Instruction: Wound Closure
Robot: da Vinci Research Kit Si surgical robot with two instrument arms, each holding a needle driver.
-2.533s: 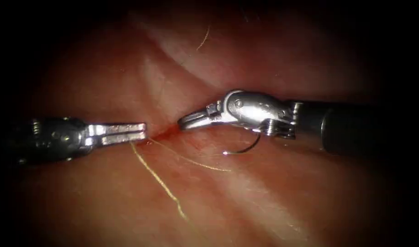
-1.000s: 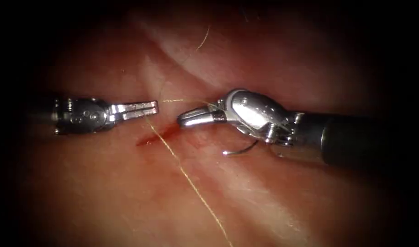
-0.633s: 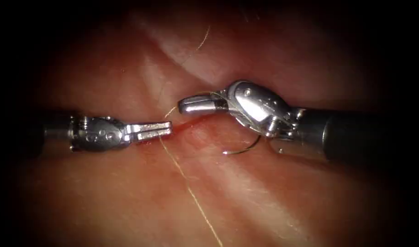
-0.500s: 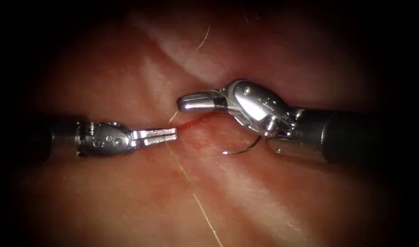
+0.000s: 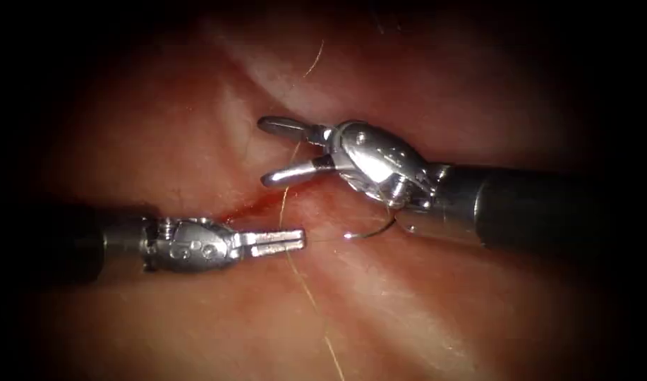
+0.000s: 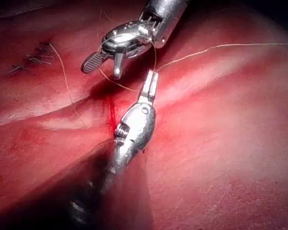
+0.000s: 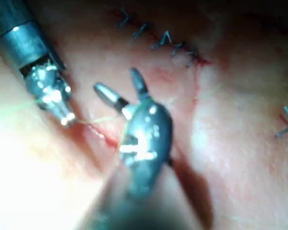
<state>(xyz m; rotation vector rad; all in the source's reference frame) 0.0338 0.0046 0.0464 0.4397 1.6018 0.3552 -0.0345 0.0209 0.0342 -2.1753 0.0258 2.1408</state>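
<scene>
My left tool (image 5: 300, 241) reaches in low from the left with its jaws shut on the pale thread (image 5: 305, 289), just right of the red cut (image 5: 242, 209). The left wrist view shows the thread (image 6: 206, 49) passing through the tip of that tool (image 6: 152, 75). Above it, my right tool (image 5: 264, 152) has its jaws spread wide, with nothing between them. A strand of thread lies over its wrist. The curved needle (image 5: 369, 232) lies free on the tissue right of the cut, partly hidden under the right tool's wrist. The right wrist view shows the open right tool (image 7: 116, 80) beside the left tool (image 7: 67, 120).
Red fluid (image 6: 110, 108) marks the cut. Dark older stitches (image 6: 33, 60) sit farther along the tissue, and more of these stitches (image 7: 163, 40) show past the right tool. A loose thread end (image 5: 312, 63) lies on the pale fold behind.
My right tool's jaws went from shut to wide open, and it rose slightly up and left. My left tool moved right and down across the cut, carrying the thread.
</scene>
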